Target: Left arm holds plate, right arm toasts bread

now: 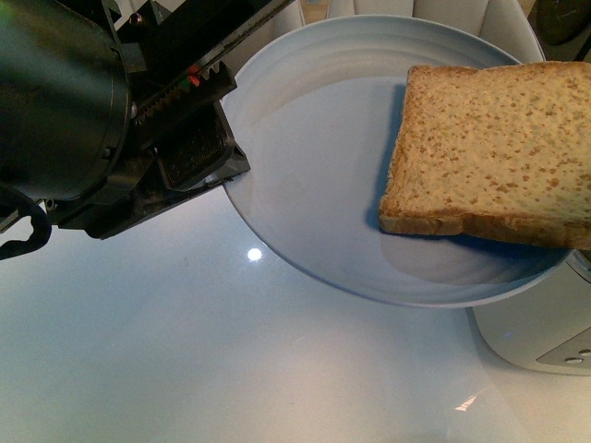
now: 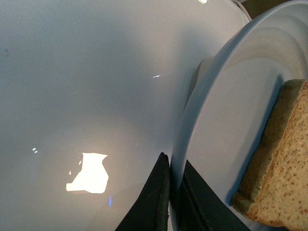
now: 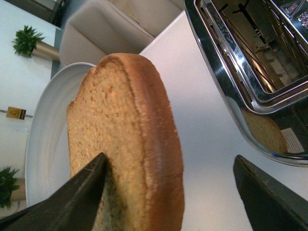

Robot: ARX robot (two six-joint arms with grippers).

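The pale blue-white plate (image 1: 323, 138) is held tilted above the table, with the slice of light-brown bread (image 1: 494, 152) lying on its right side, one edge over the rim. My left gripper (image 1: 217, 166) is shut on the plate's left rim; in the left wrist view its black jaws pinch the rim (image 2: 175, 166), with the bread (image 2: 279, 183) beside them. My right gripper (image 3: 171, 166) is open around the bread (image 3: 125, 144); one finger (image 3: 82, 190) rests on the bread's face, the other (image 3: 262, 190) stands apart. The plate (image 3: 45, 125) shows behind the bread.
A chrome toaster (image 3: 255, 62) with open slots stands close to the bread; its white body shows at the lower right of the front view (image 1: 545, 337). The glossy white table (image 1: 185, 351) lies below. A beige chair (image 3: 106, 33) and small plants (image 3: 26, 41) stand beyond.
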